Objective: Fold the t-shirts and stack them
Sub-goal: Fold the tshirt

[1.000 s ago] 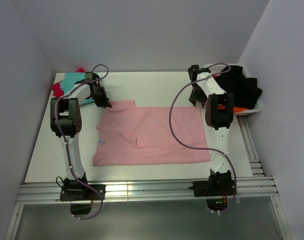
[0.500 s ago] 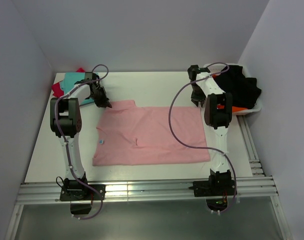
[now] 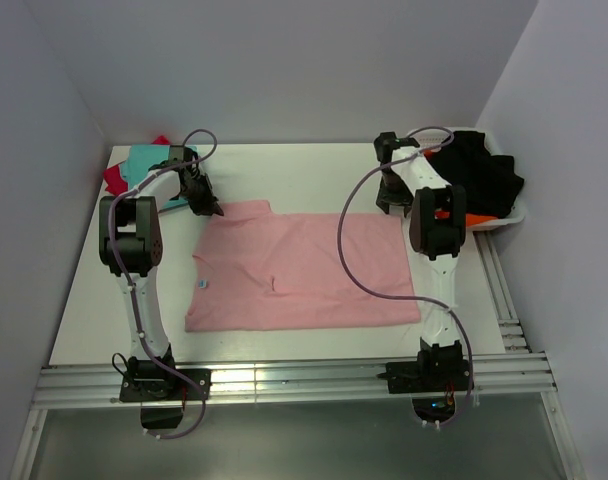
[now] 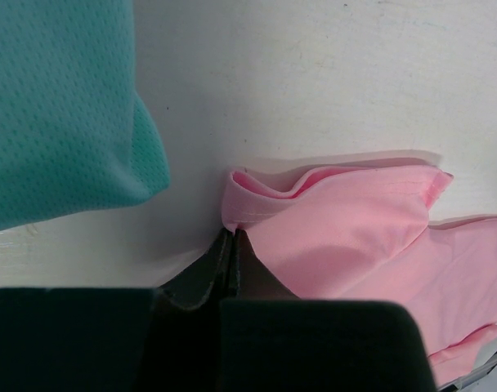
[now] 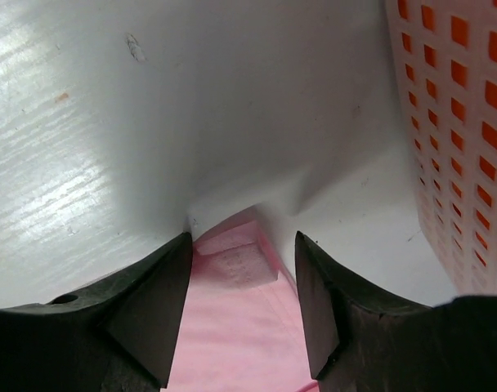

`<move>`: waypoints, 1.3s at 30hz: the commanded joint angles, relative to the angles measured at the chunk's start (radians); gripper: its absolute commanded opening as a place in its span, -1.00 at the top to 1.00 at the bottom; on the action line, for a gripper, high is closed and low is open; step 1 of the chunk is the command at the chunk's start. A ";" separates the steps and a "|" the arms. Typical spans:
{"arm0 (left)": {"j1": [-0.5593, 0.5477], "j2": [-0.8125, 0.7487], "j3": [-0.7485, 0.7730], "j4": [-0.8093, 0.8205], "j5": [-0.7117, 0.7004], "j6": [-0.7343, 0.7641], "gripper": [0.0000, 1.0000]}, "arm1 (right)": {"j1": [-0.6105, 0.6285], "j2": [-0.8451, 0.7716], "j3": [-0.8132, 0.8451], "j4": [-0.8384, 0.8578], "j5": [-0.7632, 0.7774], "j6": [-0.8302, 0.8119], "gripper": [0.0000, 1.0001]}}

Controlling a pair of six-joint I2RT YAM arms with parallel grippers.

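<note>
The light pink t-shirt (image 3: 304, 270) lies spread flat in the middle of the table. My left gripper (image 3: 212, 210) is at its far left sleeve. In the left wrist view the left gripper (image 4: 232, 234) is shut, pinching the edge of the pink sleeve (image 4: 355, 237). My right gripper (image 3: 387, 203) is at the shirt's far right corner. In the right wrist view the right gripper (image 5: 242, 245) is open, with the pink corner (image 5: 232, 327) lying between its fingers. The teal t-shirt (image 3: 144, 160) lies folded on the red one (image 3: 114, 178) at the far left corner.
A white basket (image 3: 506, 216) holding black cloth (image 3: 479, 175) stands at the far right, close to the right gripper; its perforated wall (image 5: 469, 122) shows in the right wrist view. The teal shirt (image 4: 60, 106) lies just left of the left gripper.
The right gripper has shifted slightly over the shirt's far right corner. The left gripper and the shirt have hardly moved.
</note>
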 commanded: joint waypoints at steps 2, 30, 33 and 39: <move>0.003 -0.027 -0.022 -0.007 -0.045 0.013 1.00 | -0.086 0.006 -0.141 -0.125 -0.095 0.016 -0.19; 0.018 -0.090 0.008 -0.024 -0.065 0.016 1.00 | -0.099 -0.021 -0.065 -0.116 -0.173 0.002 1.00; 0.017 -0.101 0.024 -0.032 -0.062 0.008 1.00 | -0.098 -0.031 -0.037 -0.116 -0.207 0.004 1.00; 0.017 -0.136 0.047 -0.036 -0.039 -0.015 1.00 | -0.098 -0.064 -0.002 -0.105 -0.258 0.010 1.00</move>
